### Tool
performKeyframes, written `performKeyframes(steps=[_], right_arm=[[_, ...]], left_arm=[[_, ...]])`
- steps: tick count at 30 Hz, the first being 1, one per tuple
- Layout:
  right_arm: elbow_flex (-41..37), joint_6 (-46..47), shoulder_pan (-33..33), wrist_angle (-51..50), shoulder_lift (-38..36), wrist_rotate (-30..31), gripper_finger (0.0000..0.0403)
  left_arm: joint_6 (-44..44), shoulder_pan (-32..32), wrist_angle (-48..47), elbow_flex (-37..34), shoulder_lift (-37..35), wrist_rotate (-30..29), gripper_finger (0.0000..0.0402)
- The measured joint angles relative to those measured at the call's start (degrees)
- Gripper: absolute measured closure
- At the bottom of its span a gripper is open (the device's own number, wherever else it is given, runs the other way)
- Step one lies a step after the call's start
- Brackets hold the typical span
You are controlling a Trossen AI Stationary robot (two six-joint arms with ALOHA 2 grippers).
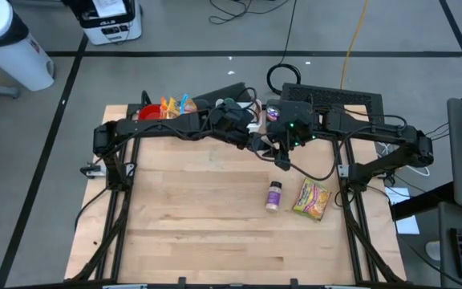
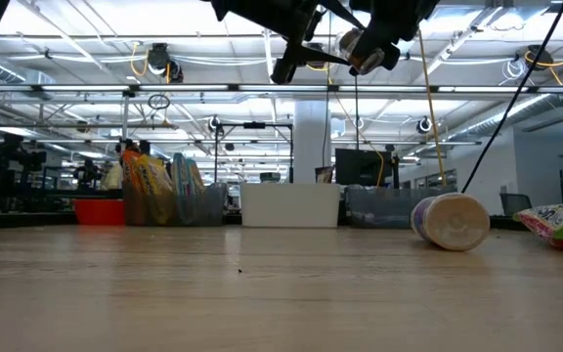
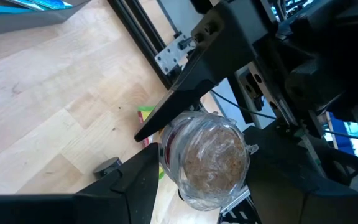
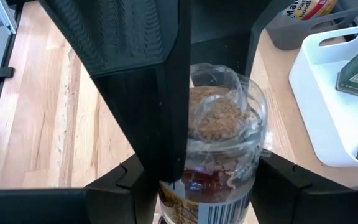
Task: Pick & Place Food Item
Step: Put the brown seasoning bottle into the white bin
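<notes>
1. High view: both arms meet above the table's (image 1: 215,201) far edge, left gripper (image 1: 257,136) and right gripper (image 1: 277,138) nearly touching. A small bottle (image 1: 273,195) and a snack pouch (image 1: 312,199) lie on the wood, side by side.
2. Low view: grippers raised high; bottle on its side.
3. Left wrist view: clear jar (image 3: 210,158) sits between the left fingers (image 3: 129,180); contact unclear, cannot tell.
4. Right wrist view: right fingers (image 4: 138,180) pinch the jar.

a bottle (image 1: 273,195) lies on the table (image 1: 199,233), left of a packet (image 1: 312,200).
</notes>
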Motion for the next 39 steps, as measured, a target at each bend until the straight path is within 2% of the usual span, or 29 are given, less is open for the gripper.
performKeyframes(steps=[10, 16, 22, 33, 39], right_arm=[[0.00, -0.06, 0.07, -0.04, 0.00, 0.00, 0.0215], [0.17, -0.01, 0.09, 1.45, 0.00, -0.02, 0.0186], [0.15, 0.07, 0.12, 1.34, 0.00, 0.00, 0.0178], [0.07, -0.40, 0.09, 0.74, 0.00, 0.20, 0.0175], [0.07, -0.97, -0.51, -1.30, 0.00, 0.46, 0.0169]], left_arm=[[0.02, 0.01, -0.07, 0.00, -0.02, 0.10, 0.0183], [1.80, 0.01, 0.00, -0.09, -0.04, 0.07, 0.0185], [4.13, 0.44, 0.11, -0.09, -0.04, 0.13, 0.0223], [6.04, 0.93, -0.43, -0.09, -0.04, -0.40, 0.0224], [8.18, 2.05, -3.80, -0.07, -0.04, 0.05, 0.0224]])
